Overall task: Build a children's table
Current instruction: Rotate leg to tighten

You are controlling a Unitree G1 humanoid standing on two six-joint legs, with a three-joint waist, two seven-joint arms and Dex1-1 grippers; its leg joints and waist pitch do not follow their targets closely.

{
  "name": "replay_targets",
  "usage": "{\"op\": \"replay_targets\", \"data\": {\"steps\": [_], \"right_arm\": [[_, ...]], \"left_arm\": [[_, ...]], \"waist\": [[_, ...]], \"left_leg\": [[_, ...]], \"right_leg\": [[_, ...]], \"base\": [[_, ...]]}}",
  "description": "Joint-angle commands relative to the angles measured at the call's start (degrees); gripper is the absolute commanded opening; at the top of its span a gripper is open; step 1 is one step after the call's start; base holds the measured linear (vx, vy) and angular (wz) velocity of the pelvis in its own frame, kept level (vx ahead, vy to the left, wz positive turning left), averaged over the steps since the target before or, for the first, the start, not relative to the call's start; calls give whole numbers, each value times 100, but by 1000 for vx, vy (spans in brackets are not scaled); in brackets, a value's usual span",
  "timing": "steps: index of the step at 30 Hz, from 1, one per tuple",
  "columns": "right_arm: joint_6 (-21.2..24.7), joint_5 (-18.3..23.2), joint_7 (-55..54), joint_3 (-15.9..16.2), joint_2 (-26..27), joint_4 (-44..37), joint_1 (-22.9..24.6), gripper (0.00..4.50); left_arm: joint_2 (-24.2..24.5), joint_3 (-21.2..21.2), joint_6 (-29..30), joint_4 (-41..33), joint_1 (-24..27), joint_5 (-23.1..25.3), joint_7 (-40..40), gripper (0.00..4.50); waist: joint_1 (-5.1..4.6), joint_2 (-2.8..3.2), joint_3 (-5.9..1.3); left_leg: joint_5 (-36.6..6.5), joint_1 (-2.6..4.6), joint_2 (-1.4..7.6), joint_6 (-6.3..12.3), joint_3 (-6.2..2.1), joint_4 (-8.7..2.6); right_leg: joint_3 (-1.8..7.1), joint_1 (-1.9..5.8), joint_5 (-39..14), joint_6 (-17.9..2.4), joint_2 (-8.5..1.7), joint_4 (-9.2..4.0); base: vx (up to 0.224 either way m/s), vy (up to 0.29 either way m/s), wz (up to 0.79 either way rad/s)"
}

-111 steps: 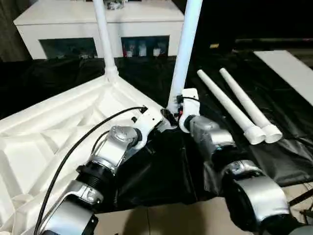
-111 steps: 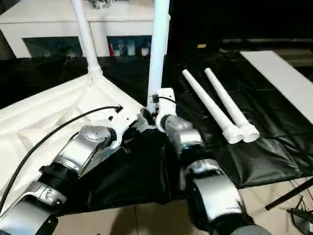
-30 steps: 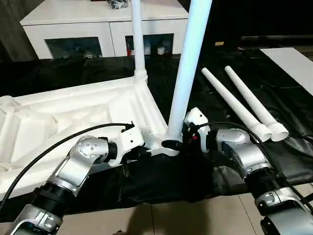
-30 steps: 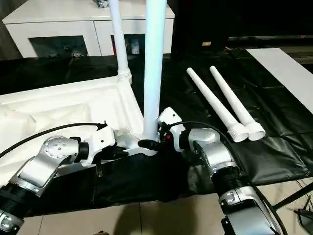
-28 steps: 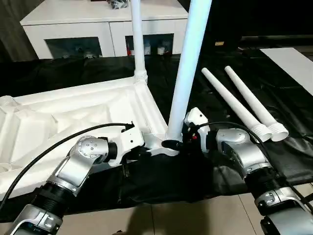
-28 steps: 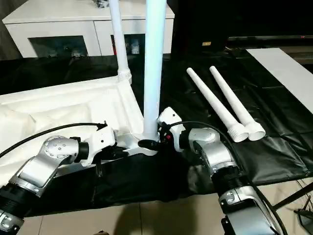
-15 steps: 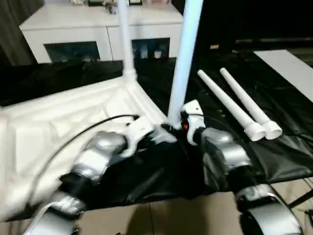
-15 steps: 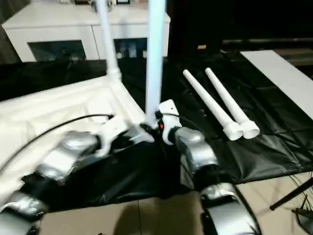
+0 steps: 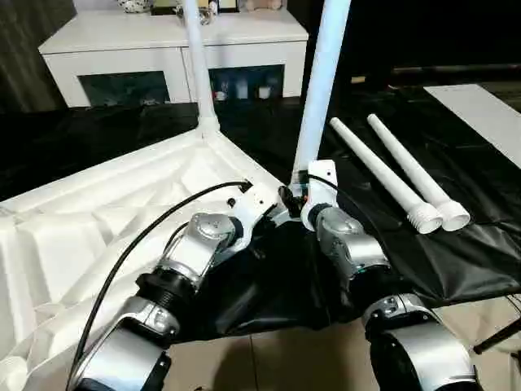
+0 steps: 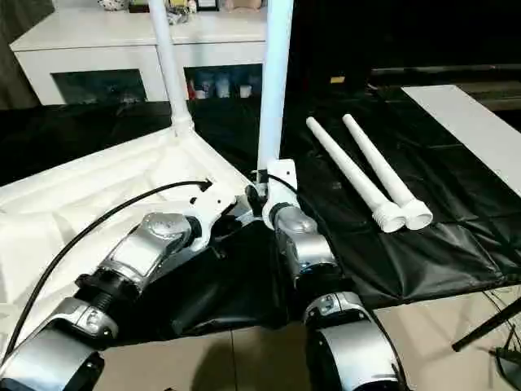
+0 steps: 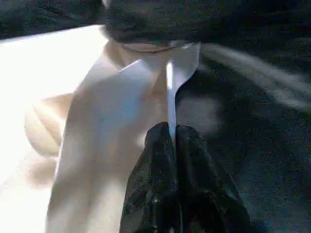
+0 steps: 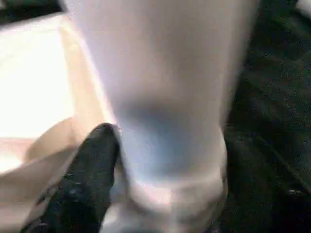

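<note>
At the near corner of the upturned tabletop (image 9: 98, 220), the left gripper (image 11: 171, 138) pinches the thin rim. Just beside it, the right gripper (image 9: 291, 198) stands at the base of the upright leg (image 9: 319, 90); whether it grips is unclear. Two loose legs (image 9: 399, 175) lie well right of the tabletop.

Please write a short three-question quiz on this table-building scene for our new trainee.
1. How many legs stand upright in the tabletop?
2. True or false: the two loose legs lie side by side on the black sheet.
3. What does the left gripper pinch? A) a thin edge of the tabletop B) a loose leg C) the black sheet

Key: 1. Two: the far leg and the near leg, beside the right gripper. 2. True. 3. A
</note>
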Motion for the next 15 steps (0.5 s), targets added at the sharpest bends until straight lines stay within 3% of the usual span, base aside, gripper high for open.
{"op": "replay_targets", "data": {"steps": [1,2,4,5,7,8,9,12,15], "right_arm": [[48,125,207,-14,-46,-145,20,376],[145,162,655,100,-247,-370,73,389],[145,162,655,100,-247,-370,73,393],[169,155,852,172,-349,-465,101,393],[369,165,1790,501,-829,-1018,358,393],[372,141,2336,696,-1110,-1340,515,393],[388,142,2820,859,-1372,-1626,652,393],[485,267,3698,1030,-1800,-2113,867,393],[523,348,4102,1114,-2004,-2275,945,393]], "left_arm": [[232,145,-107,-99,-6,228,126,0],[369,95,-243,-262,99,163,-184,0],[369,95,-243,-262,99,163,-184,0],[421,88,-271,-348,152,112,-332,0],[833,-47,-708,-1101,603,-317,-1597,0],[1069,-118,-770,-1411,788,-437,-2041,0],[1240,-156,-752,-1640,917,-524,-2330,0],[1462,-195,-690,-1946,1046,-717,-2598,0],[1489,-186,-681,-2071,1096,-781,-2696,0]], "waist": [[29,65,-398],[13,34,-409],[41,48,-440],[57,50,-448],[78,9,-442],[111,59,-460],[105,50,-463],[199,93,-431],[256,74,-403]], "left_leg": [[-1493,-145,18,-44,-79,-500],[-1358,-120,27,-30,-70,-472],[-918,-58,32,143,-3,-374],[-675,-87,30,217,2,-360],[-482,-133,20,376,-1,-350],[-425,-101,55,430,-9,-330],[-399,-80,58,479,9,-308],[-535,-29,69,565,49,-307],[-921,-6,98,391,53,-348]], "right_leg": [[144,394,-1787,-734,-270,-449],[155,356,-1520,-823,-264,-437],[173,303,-510,-1303,-237,-344],[163,339,-104,-1468,-235,-290],[147,382,216,-1543,-233,-250],[144,379,389,-1559,-244,-233],[150,359,535,-1588,-226,-215],[155,307,500,-1731,-207,-213],[166,309,-83,-1650,-224,-263]], "base": [[0,0,0],[0,0,0],[29,-3,4],[66,5,1],[33,3,1],[0,0,0],[0,0,0],[27,3,1],[0,0,0]]}}
